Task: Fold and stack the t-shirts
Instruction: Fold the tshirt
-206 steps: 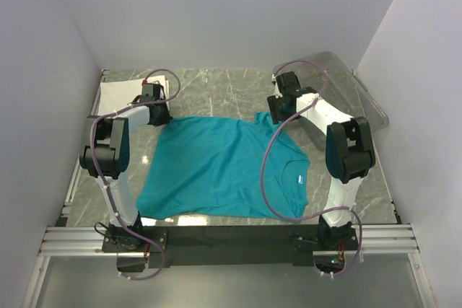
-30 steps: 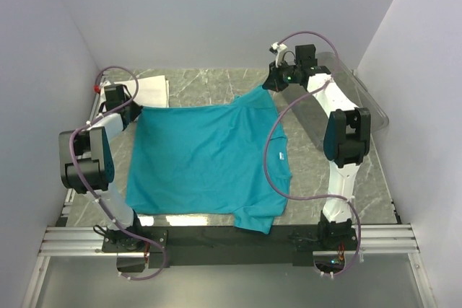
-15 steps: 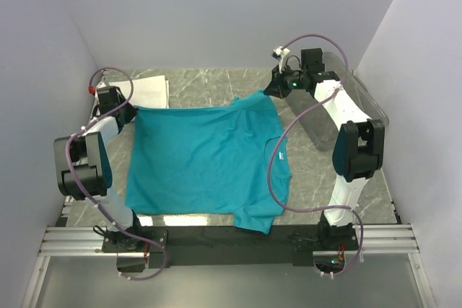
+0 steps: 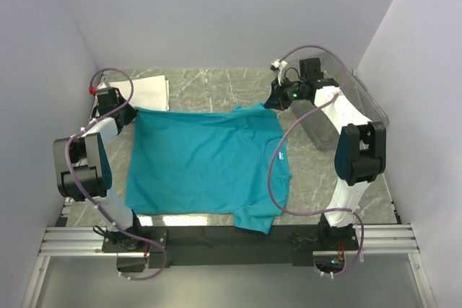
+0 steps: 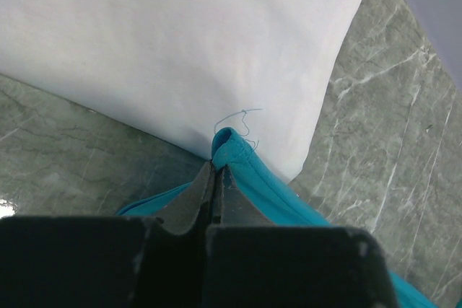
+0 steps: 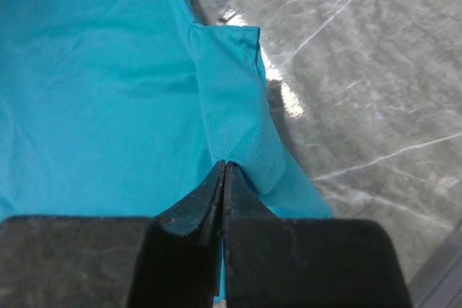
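Spreading step: left end effector [image 5: 216,171] and right end effector [image 6: 224,167] clamp the teal t-shirt [image 4: 209,164] along its 12 o'clock edge; folding likely follows.

The right fingers [image 6: 189,216] are pressed together, pinching a fold of the teal shirt [image 6: 94,84] at their tips. From the pinch a sleeve [image 6: 232,91] runs away from the camera, its stitched hem at the far end. The rest of the shirt spreads to the left. The grey marbled bench [image 6: 361,70] fills the right side, with a bright glare just beside the sleeve.
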